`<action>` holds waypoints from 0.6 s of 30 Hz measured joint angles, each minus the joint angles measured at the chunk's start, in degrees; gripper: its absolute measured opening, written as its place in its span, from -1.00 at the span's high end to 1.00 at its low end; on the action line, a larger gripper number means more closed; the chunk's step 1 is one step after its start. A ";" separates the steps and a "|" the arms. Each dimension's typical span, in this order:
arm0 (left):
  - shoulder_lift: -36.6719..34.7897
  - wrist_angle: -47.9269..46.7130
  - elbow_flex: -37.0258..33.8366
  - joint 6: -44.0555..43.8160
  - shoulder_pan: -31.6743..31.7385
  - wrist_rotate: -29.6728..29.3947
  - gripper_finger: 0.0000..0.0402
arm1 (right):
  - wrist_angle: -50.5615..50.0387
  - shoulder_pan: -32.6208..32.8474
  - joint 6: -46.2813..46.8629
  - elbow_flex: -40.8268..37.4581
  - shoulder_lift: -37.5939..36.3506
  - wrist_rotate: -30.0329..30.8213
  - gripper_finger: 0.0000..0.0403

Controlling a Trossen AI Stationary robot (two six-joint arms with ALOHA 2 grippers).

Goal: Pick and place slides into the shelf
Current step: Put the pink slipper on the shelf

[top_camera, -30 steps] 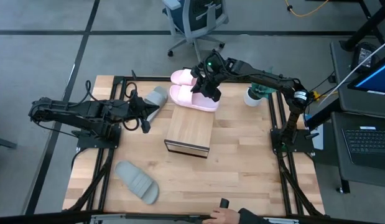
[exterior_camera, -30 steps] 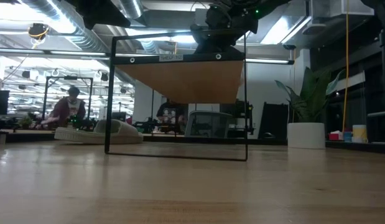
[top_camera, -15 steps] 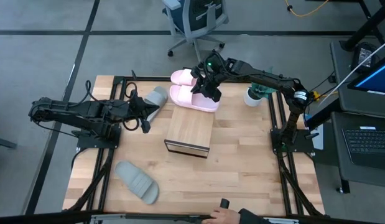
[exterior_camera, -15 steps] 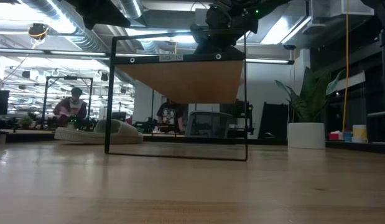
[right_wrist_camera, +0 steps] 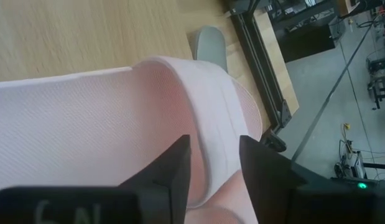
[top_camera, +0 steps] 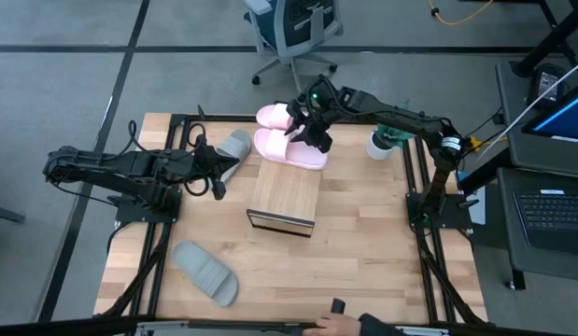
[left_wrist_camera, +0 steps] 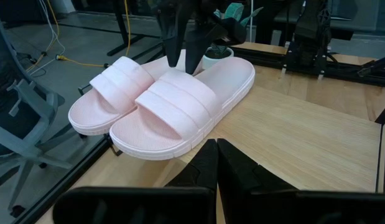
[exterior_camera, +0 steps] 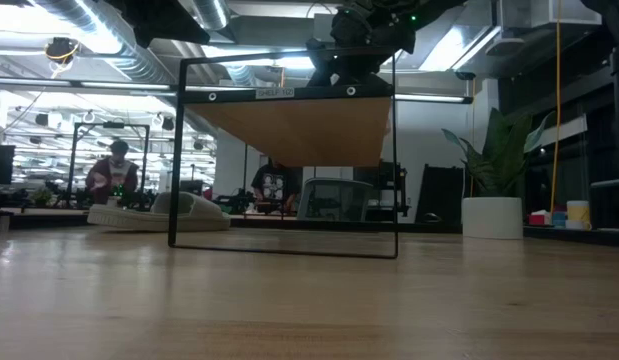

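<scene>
Left end effector [top_camera: 217, 177]: dark two-finger unit, fingers pressed together on nothing, resting over the left part of the light-wood plank tabletop [top_camera: 363, 243], just beside a grey-green foam slide sandal.

Grey-green foam slide sandal, far one [top_camera: 234, 146]: lies near the far tabletop edge, close to the dark metal frame rail [top_camera: 214, 118], touching no other sandal.

Grey-green foam slide sandal, near one [top_camera: 206, 272]: lies alone at the near left, angled, with bare planks on every side of it and well apart from the other things.

Light-wood plank-topped shelf with dark metal frame edge [top_camera: 285, 198]: stands mid-tabletop, the pink sandals on the far end of its top. In the low view the shelf [exterior_camera: 289, 125] shows an open space beneath its top, between thin dark uprights. Wide bare planks lie to its right and on its near side.

Two pale pink foam slide sandals, side by side and touching: the outer one [top_camera: 273, 116] lies at the far end of the shelf's top; the inner one [top_camera: 289, 148] lies on the shelf's top, at its far end.

Right end effector [top_camera: 306, 132]: poised over the wide strap of the inner pink sandal [left_wrist_camera: 173, 111]; in the right wrist view its fingers [right_wrist_camera: 262, 163] stand parted, one on each side of the strap [right_wrist_camera: 198, 124], not clamped on it.

White pot with a green plant [top_camera: 382, 142]: at the far right, near the right frame rail.

Hand of a person [top_camera: 337, 324]: at the near tabletop edge.
</scene>
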 joint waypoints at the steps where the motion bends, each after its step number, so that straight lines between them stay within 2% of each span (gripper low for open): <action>1: 0.00 0.00 0.00 0.00 -0.01 0.01 1.00 | 0.03 0.18 0.63 0.00 -0.06 0.09 0.32; 7: 0.00 -0.02 0.00 0.00 -0.02 0.02 1.00 | 1.29 1.32 1.58 0.52 -1.85 1.14 0.33; 11: -0.02 0.00 0.00 0.26 0.00 0.02 1.00 | -0.91 2.44 7.57 3.57 -1.91 1.65 0.40; 15: -0.02 0.00 0.00 0.33 -0.01 0.02 1.00 | -2.65 3.96 15.77 6.33 -1.89 1.77 0.59; 18: -0.02 0.00 0.00 0.47 0.01 0.02 1.00 | -5.23 5.06 22.51 9.20 -1.93 1.65 0.84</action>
